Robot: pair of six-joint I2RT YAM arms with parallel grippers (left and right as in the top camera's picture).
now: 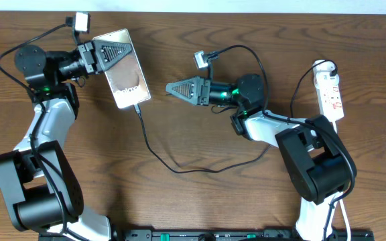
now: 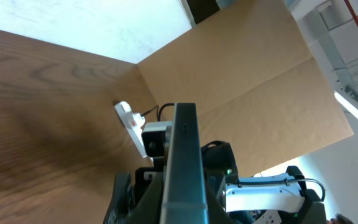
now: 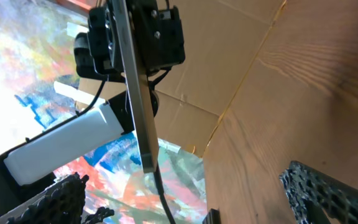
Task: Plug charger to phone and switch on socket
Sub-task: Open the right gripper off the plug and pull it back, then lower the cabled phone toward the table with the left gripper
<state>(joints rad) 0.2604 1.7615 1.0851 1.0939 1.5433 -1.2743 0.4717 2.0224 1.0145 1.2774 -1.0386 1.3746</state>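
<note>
Two robot arms reach over one wooden table (image 1: 200, 201) that carries one phone, one charger and one socket. The phone (image 1: 129, 84), a flat bronze-silver slab with faint lettering, sits left of centre, clamped in the left gripper (image 1: 116, 53). The thin black charger (image 1: 179, 171) meets the phone's lower end and loops rightward. The white socket (image 1: 331, 90), with red marks, lies far right. The right gripper (image 1: 173, 88) hovers near the phone, jaws apart and empty.
</note>
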